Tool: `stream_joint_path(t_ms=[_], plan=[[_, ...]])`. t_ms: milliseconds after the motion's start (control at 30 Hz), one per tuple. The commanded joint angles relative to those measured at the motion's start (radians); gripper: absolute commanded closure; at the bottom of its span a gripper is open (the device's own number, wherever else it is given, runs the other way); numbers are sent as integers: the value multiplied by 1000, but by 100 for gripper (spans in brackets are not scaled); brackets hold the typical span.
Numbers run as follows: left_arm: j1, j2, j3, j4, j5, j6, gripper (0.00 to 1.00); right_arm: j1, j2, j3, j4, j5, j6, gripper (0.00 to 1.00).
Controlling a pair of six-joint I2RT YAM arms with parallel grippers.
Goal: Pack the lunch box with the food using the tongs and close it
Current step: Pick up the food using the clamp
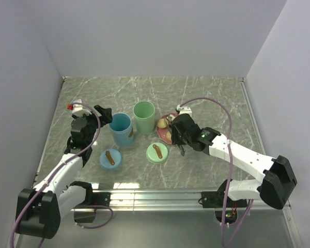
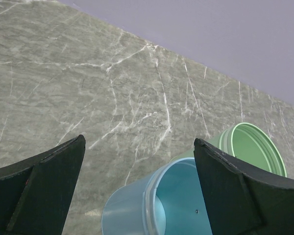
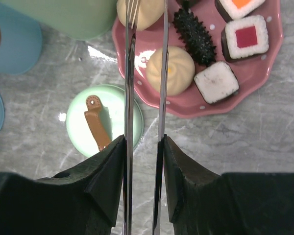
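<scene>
**Position.** The tongs (image 3: 129, 88) are clamped between the fingers of the right gripper (image 3: 143, 142), which pinches the two thin arms from both sides. The arms stand close together and almost parallel. The pink plate (image 3: 201, 106) sits near the middle of the tabletop (image 1: 212, 98), and the tongs hang above its side next to the green container (image 1: 144, 117).

**Orientation.** The long axis of the tongs runs across the gripper fingers. The working ends point towards one bun (image 3: 139, 13) at the plate rim. They leave the wrist view there, so contact with that bun cannot be confirmed. The joined end sticks out on the near side of the gripper.

**Handling.**
- The tongs are probably light, springy metal with smooth arms, so they may slip or twist in the pads.
- Grip them at mid-length, as here, so that finger pressure closes the tips.
- The second bun (image 3: 170, 71) is round and may roll out of the tips, so take it across its widest part.
- The white sushi piece (image 3: 216, 82) and the red-centred piece (image 3: 245, 38) have flat sides. These should be the easier pieces to grip.

**Other arm.** The left gripper (image 2: 138, 142) is spread wide and holds nothing. It is poised to the left of the blue container (image 2: 157, 205), beside the green one.

**Lids.** Both lids are off. The green lid (image 3: 105, 120) lies towards the near edge
</scene>
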Motion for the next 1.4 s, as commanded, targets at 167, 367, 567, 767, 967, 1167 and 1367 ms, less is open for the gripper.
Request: stream_joint_path(t_ms=[167,367,567,767,967,1167,1367], plan=[[4,15,25,39,15,-12,1,5,-31,41,77,-1,-21,57],[4,12,25,39,15,-13,0,5,-5,45,69,13,-13,56],[4,15,23,44,18,-16,1,6,-77,37,33,86,10,56],[4,26,28,45,26,-15,1,6,-115,23,60,45,-4,55],[2,23,26,44,26,-16,1,6,-37,29,83,13,-12,55],[2,26,28,47,26,-16,0,6,8,20,92,2,-13,53],[2,40,32,47,32,-16,1,6,46,25,94,-10,-15,51]])
